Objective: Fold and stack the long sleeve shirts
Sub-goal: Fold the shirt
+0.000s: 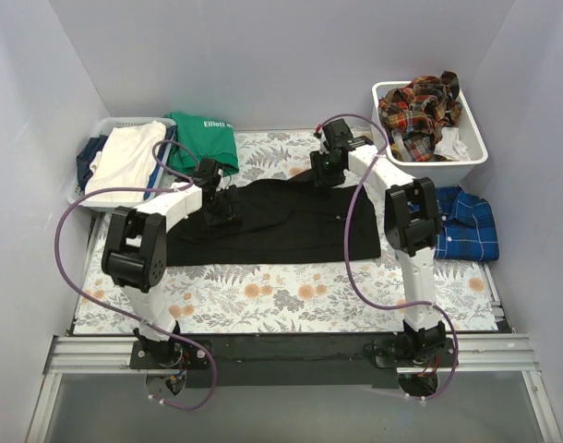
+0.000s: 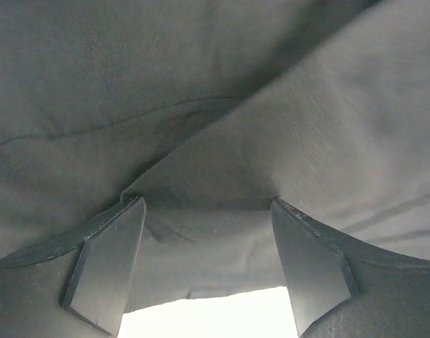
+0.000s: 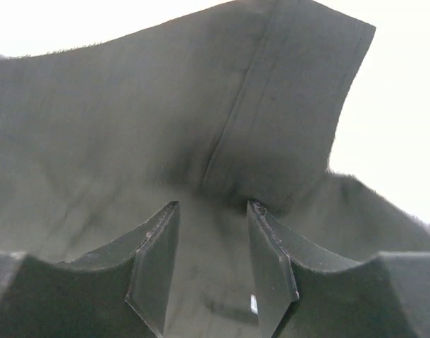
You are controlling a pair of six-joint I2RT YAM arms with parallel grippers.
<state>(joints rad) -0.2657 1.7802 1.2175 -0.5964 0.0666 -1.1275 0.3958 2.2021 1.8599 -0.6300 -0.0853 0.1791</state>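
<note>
Top external view is showing the black shirt [image 1: 281,231] lying flat across the middle of the frame, its folding seemingly just beginning. The left gripper [image 1: 221,209] is standing wide open on its upper left, while the right gripper [image 1: 326,173] is sitting half-closed at the upper edge, grip unclear. Both are likely needing a firm pinch there next.

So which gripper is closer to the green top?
Left. The left gripper is over the black shirt just in front of the green top; the right gripper is farther off to its right.

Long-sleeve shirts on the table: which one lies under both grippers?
The plain black shirt, spread mid-table; the blue plaid shirt lies apart at the right edge.
</note>
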